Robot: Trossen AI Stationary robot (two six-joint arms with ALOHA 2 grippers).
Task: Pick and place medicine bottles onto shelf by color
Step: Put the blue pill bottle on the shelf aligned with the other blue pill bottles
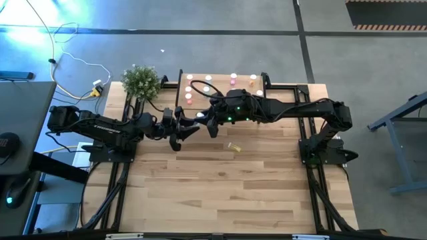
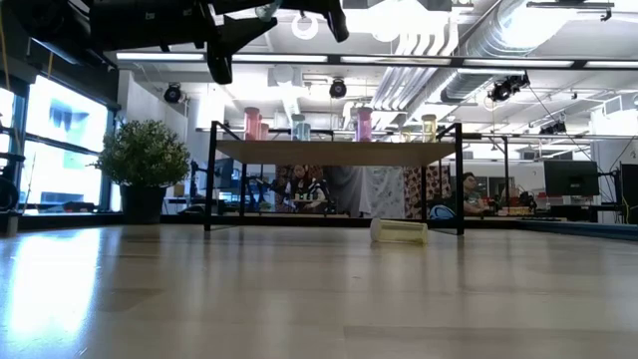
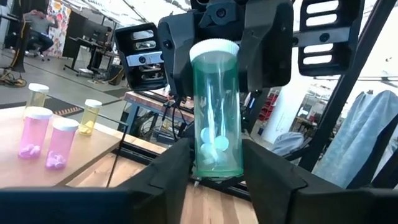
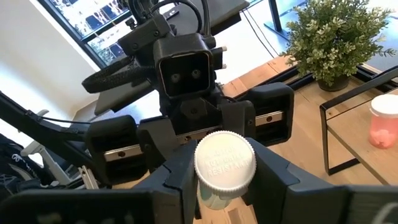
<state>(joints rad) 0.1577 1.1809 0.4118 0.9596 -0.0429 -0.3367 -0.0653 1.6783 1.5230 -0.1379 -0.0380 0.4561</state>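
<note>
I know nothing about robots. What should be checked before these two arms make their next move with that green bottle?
1. Right pincer closed on the green bottle at its white cap: ok.
2. Left pincer, at the bottle's base, free of it: cannot tell.
3. Bottle clear of the tabletop, held up in the air between the arms: ok.
4. Shelf has bare wood to set it on: ok.
5. Pink bottles on the shelf stand upright: ok.
6. Yellow bottle lying on its side on the tabletop, apart from both pincers: ok.
</note>
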